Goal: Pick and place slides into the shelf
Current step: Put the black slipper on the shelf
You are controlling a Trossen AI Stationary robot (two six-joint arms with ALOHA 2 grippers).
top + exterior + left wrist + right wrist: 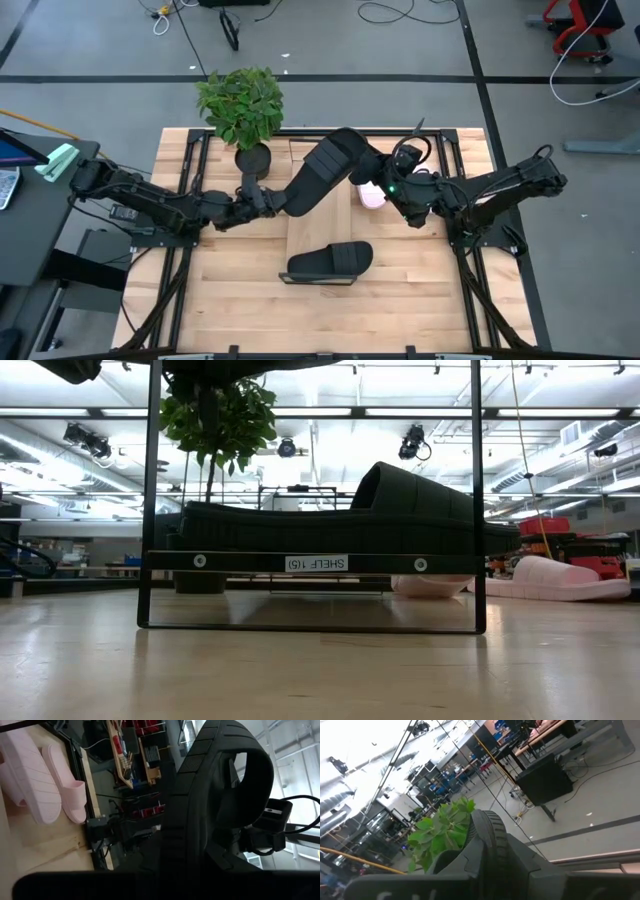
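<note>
A black slide hangs in the air over the table's far middle, between both grippers. My left gripper is shut on its heel end, and my right gripper is shut on its strap end. A second black slide rests sole down on the shelf, a light plank on a thin black frame. Two pale pink slides lie side by side on the table below my right gripper. My left gripper has the black slide's heel end, coming level from the table's left, along the slide. The slide reaches away from the fingers, its strap arch at the other end, clear of the table. My own fingers hide the place of contact in the wrist view. My right gripper holds the same slide at its strap end, coming level from the table's right. The ridged sole stands right in front of the fingers. Which edge they close on is hidden by the gripper itself. The slide is lifted clear.
A potted plant stands at the table's far left, close to the held slide's heel end. Black frame rails run along the table's left and right sides. Bare wood lies at the near left and near right.
</note>
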